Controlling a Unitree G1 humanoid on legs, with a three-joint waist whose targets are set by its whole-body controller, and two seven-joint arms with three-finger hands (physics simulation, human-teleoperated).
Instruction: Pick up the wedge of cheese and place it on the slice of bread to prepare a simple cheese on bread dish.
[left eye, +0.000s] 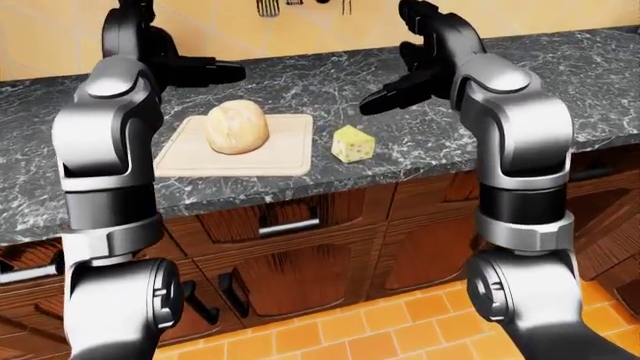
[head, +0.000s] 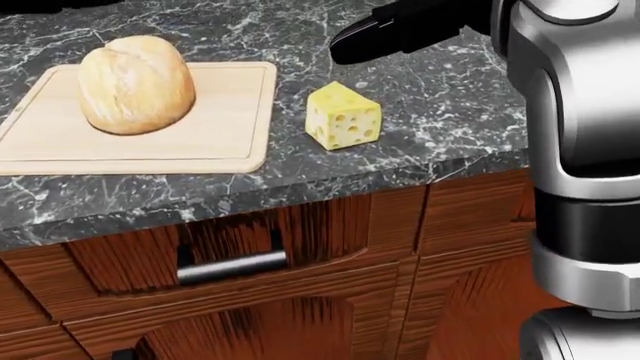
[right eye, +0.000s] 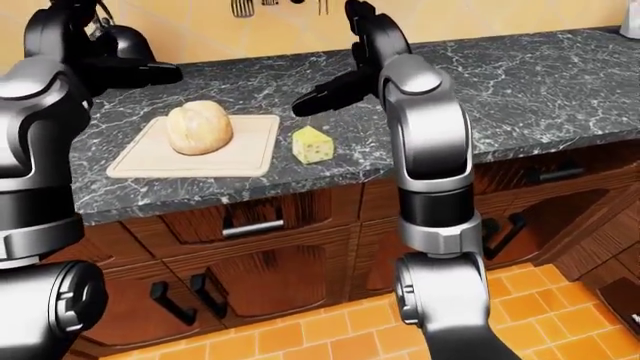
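Left-eye view, read left to right. The left hand (left eye: 205, 71) hung above the counter (left eye: 560, 67) beyond the top edge of the cutting board (left eye: 285, 161), fingers extended and holding nothing. The bread (left eye: 237, 127), a rounded loaf rather than an obvious flat slice, rested on the board toward its upper middle. The wedge of cheese (left eye: 353, 143) stood on the bare counter just beside the board's right edge, apart from it and from the bread. The right hand (left eye: 395, 94) hovered above and to the right of the cheese, fingers spread and unclenched, not touching it.

Progress, as judged: nothing of the task was done. The cheese was not yet grasped, so the grasp, the lift, the carry leftward and the placing on the bread all remained.

Surroundings: wooden drawers and cabinet doors (left eye: 290, 255) lay below the counter and an orange tiled floor (left eye: 350, 334) beneath; utensils (left eye: 268, 7) hung at the top edge. Nothing stood between cheese and bread; the loaf's domed top may let the wedge slide off.
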